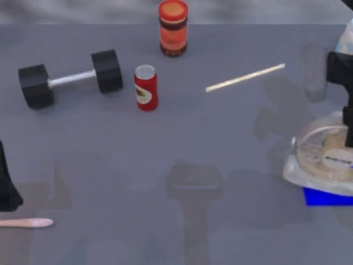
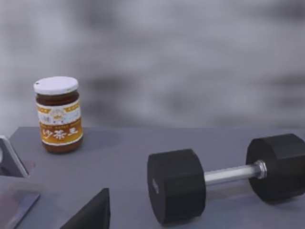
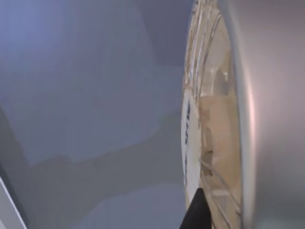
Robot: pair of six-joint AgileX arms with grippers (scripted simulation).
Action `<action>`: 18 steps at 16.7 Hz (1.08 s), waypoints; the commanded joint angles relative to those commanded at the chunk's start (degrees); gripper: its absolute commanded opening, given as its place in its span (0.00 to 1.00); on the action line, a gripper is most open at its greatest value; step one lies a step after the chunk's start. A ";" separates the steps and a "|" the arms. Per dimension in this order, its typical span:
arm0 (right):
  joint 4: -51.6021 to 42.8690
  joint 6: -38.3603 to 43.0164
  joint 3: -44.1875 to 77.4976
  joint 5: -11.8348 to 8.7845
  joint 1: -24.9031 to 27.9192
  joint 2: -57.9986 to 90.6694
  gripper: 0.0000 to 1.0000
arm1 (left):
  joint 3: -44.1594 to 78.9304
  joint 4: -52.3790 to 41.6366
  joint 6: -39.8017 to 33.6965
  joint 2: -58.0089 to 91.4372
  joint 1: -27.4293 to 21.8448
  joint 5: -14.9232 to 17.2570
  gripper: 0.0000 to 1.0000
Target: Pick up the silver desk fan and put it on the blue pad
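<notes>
Your silver desk fan (image 1: 322,152) lies grille-up at the tabletop's (image 1: 220,138) right edge, covering most of the blue pad (image 1: 325,197). The right gripper (image 1: 348,124) reaches onto its ring; you cannot tell whether its jaws pinch it. Your left gripper (image 1: 6,187) sits parked at the left edge, jaws unclear.

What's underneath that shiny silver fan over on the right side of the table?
A blue pad: only one corner shows below the silver desk fan. The fan covers the rest, so how squarely it sits cannot be seen. The right gripper is at the fan.
</notes>
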 joint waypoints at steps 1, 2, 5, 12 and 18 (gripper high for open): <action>1.03 -4.64 -1.38 0.58 -0.96 -0.94 0.00 | 0.00 0.00 0.00 0.00 0.00 0.00 1.00; 2.02 -8.73 -2.67 1.15 -1.85 -1.81 0.00 | 0.00 0.00 0.00 0.00 0.00 0.00 1.00; 4.43 -17.41 -5.60 2.56 -3.88 -3.78 0.00 | 0.00 0.00 0.00 0.00 0.00 0.00 1.00; 5.43 -20.54 -6.67 3.17 -4.64 -4.49 0.00 | 0.00 0.00 0.00 0.00 0.00 0.00 1.00; 10.35 -20.38 -11.05 3.07 -4.57 -3.95 0.00 | 0.00 0.00 0.00 0.00 0.00 0.00 1.00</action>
